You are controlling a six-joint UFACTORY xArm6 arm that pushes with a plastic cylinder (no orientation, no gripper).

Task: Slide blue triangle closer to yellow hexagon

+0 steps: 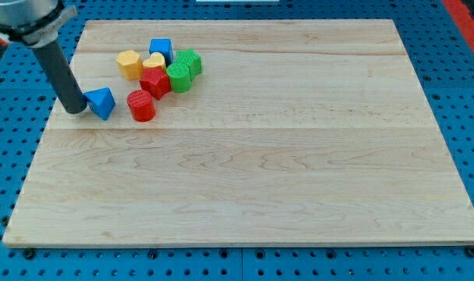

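Camera view: eight blocks are counted on the wooden board (244, 156). Two are blue, two red, two green, two yellow. My tip (75, 110), a jawless rod, is touching the blue triangle (101, 102), below-left of the yellow hexagon (130, 64).

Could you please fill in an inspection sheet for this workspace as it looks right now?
Surface: wooden board, pale, lying flat on a blue perforated base.
Job's things: blue triangle near the view's left edge; yellow hexagon above and to its right, apart from it.
Clutter: red cylinder right of the triangle; red block, yellow block, blue block and two green blocks bunched by the hexagon.
Pincer: none fitted; my tip sits against the triangle's left side.
Cables: nothing seen.
Surroundings: red strip at the view's top right.
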